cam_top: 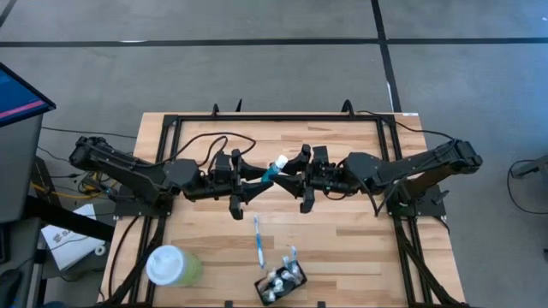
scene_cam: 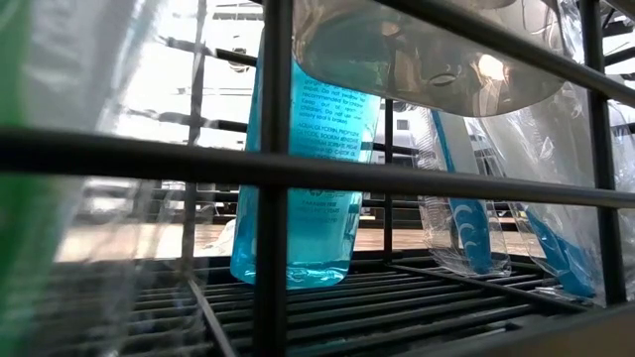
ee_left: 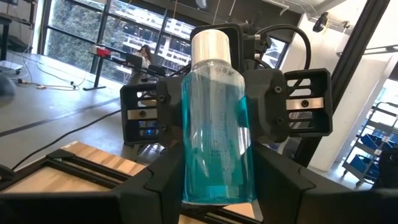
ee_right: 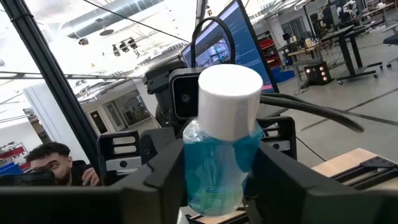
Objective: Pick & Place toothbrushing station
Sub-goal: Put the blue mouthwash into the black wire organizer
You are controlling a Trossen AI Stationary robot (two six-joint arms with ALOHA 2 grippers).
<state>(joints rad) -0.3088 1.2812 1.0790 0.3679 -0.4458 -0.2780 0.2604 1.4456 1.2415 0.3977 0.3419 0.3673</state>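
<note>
A small clear bottle of teal liquid with a white cap [cam_top: 276, 168] is up in the air over the table's middle, between my left gripper [cam_top: 257, 175] and my right gripper [cam_top: 289, 175], both shut on it. Its cap points toward the right arm. The black holder [cam_top: 281, 281] stands near the table's front edge with small tubes and brushes in it. In the low view its black bars [scene_cam: 273, 178] enclose a teal bottle [scene_cam: 298, 198] and wrapped toothbrushes [scene_cam: 466, 228]. One blue and white toothbrush [cam_top: 257, 242] lies flat on the table between the holder and the grippers. My left gripper pinches the bottle's lower body [ee_left: 186, 180] between its two fingers, which come level from the table's left and lie on opposite sides. The bottle is lifted clear and tilted, cap away from this gripper. My right gripper pinches the bottle's upper body just below the cap [ee_right: 189, 162] between its two fingers, coming level from the table's right. The cap [ee_right: 229, 99] sticks out toward this wrist.
A pale green cup with a white round lid [cam_top: 171, 265] stands at the table's front left; a wrapped green thing fills the low view's left edge [scene_cam: 15, 198]. A black frame [cam_top: 171, 128] runs round the wooden tabletop. A person [ee_right: 50, 165] shows in the room beyond.
</note>
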